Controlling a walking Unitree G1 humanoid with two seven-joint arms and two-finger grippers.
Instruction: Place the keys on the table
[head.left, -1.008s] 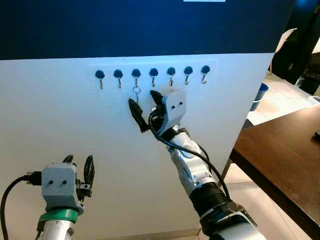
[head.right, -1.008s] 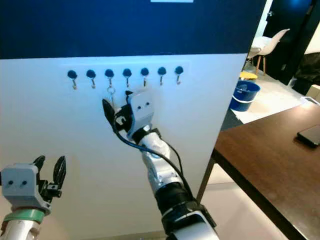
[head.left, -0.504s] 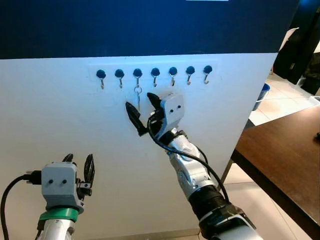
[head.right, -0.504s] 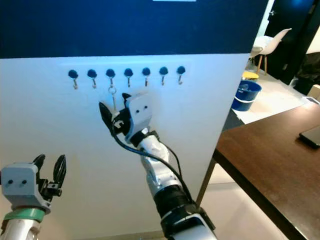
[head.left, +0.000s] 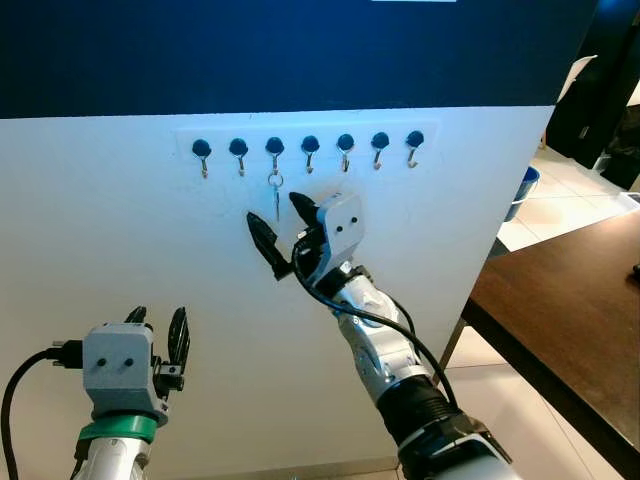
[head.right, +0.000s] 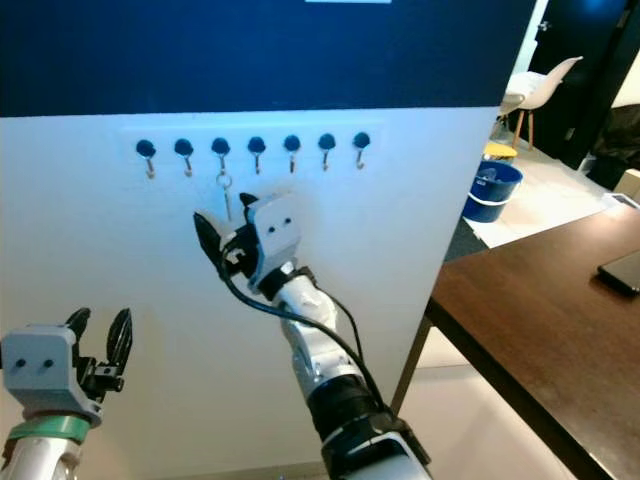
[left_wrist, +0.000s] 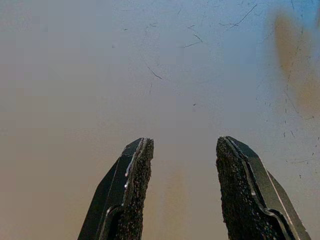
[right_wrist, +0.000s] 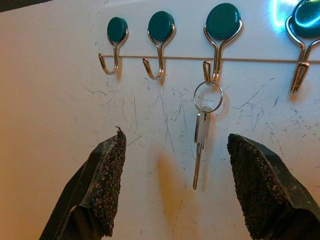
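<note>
A: Currently, where is the key (right_wrist: 201, 142)?
B: Hanging by its ring from the third hook (right_wrist: 219, 37) on the white wall (head.left: 120, 230).
A: Right gripper (head.left: 283, 231)?
B: Just below the key, fingers wide apart, nothing held.
A: Left gripper (head.left: 158, 335)?
B: Low, open, facing wall.

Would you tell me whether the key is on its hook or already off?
On its hook: the key hangs by its ring, between the open right gripper's fingers, untouched.
</note>
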